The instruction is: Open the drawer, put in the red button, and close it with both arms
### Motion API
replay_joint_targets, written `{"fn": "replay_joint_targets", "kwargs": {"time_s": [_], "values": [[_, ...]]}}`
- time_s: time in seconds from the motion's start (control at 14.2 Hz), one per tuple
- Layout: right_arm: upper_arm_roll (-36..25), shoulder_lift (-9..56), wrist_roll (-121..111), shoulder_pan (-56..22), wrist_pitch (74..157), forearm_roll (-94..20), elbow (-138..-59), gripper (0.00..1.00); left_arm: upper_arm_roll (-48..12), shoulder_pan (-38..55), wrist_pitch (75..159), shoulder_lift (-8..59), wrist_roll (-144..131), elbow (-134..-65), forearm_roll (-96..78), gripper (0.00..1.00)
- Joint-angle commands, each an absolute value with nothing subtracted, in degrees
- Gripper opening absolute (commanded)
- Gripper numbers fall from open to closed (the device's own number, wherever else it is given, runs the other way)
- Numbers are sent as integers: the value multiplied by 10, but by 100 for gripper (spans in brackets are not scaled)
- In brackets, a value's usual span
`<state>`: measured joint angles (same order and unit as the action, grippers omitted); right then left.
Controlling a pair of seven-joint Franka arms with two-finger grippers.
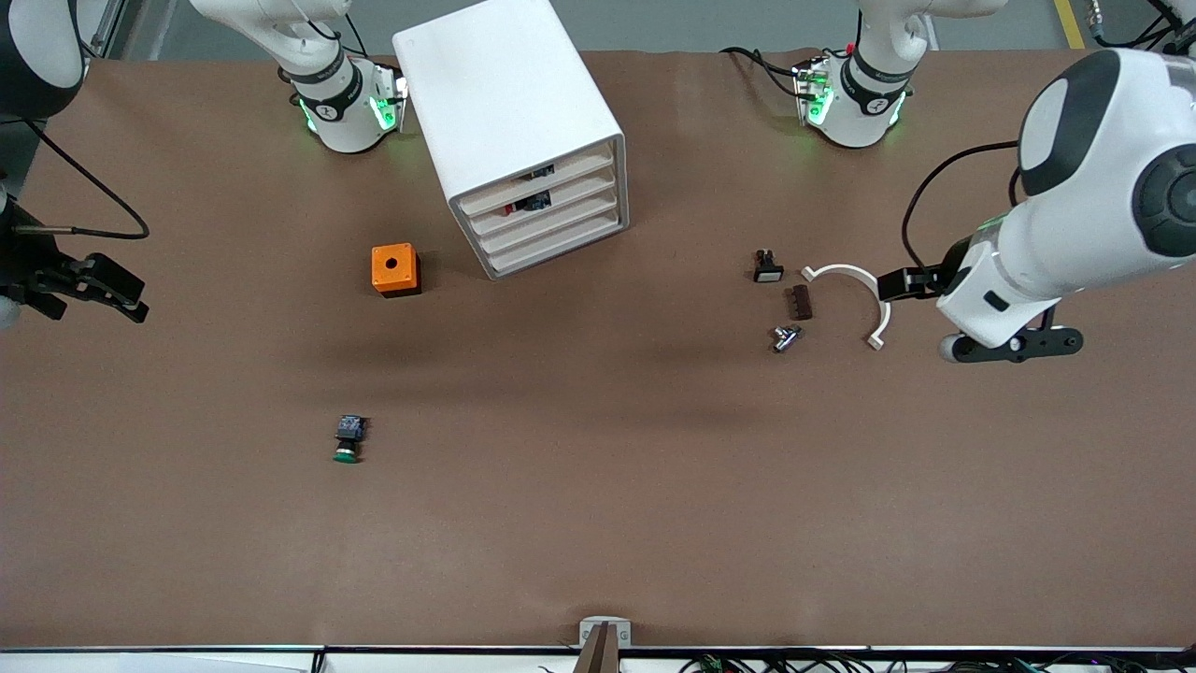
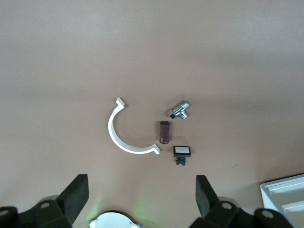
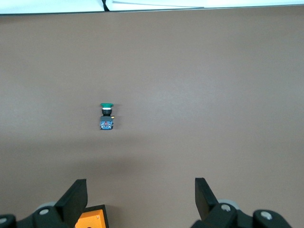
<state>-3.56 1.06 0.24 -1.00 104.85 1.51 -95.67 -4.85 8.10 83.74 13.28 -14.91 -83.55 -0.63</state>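
While the drawer point(image 1: 545, 195) sat shut in the cabinet point(image 1: 512, 121) with the red button point(image 1: 510, 208) glimpsed inside, the left gripper point(image 2: 140, 197) was held over bare table near the white clip point(image 2: 126, 133), jaws apart; the right gripper point(image 3: 140, 197) was likewise spread near the orange cube point(image 1: 394, 269).

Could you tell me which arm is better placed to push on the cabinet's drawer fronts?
Probably left: the drawer fronts face its end of the table, with the open left gripper hovering there. The right gripper waits off the blank side of the cabinet.
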Motion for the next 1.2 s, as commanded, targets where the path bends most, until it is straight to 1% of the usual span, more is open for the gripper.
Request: {"fn": "replay_joint_targets", "kwargs": {"time_s": [0.0, 0.14, 0.35, 0.42, 0.56, 0.92, 1.13], "values": [[-26, 5, -4, 0, 1049, 21, -955, 100, -50, 62, 861, 69, -90, -906, 4, 99], [-25, 4, -4, 0, 1048, 21, -955, 100, -36, 61, 878, 45, -75, -933, 9, 100], [-26, 4, -4, 0, 1047, 21, -955, 100, -1, 58, 911, -15, -23, -990, 9, 100], [-26, 4, -4, 0, 1048, 21, -957, 100, 0, 44, 921, -27, -22, -1000, 8, 100], [-26, 4, -4, 0, 1048, 21, -955, 100, 0, 30, 923, -45, -16, -1001, 4, 100], [-27, 4, -4, 0, 1049, 22, -955, 100, -3, -2, 923, -55, 31, -997, 0, 100], [-27, 4, -4, 0, 1049, 22, -955, 100, -4, 3, 925, -52, 26, -967, -1, 100]]}}
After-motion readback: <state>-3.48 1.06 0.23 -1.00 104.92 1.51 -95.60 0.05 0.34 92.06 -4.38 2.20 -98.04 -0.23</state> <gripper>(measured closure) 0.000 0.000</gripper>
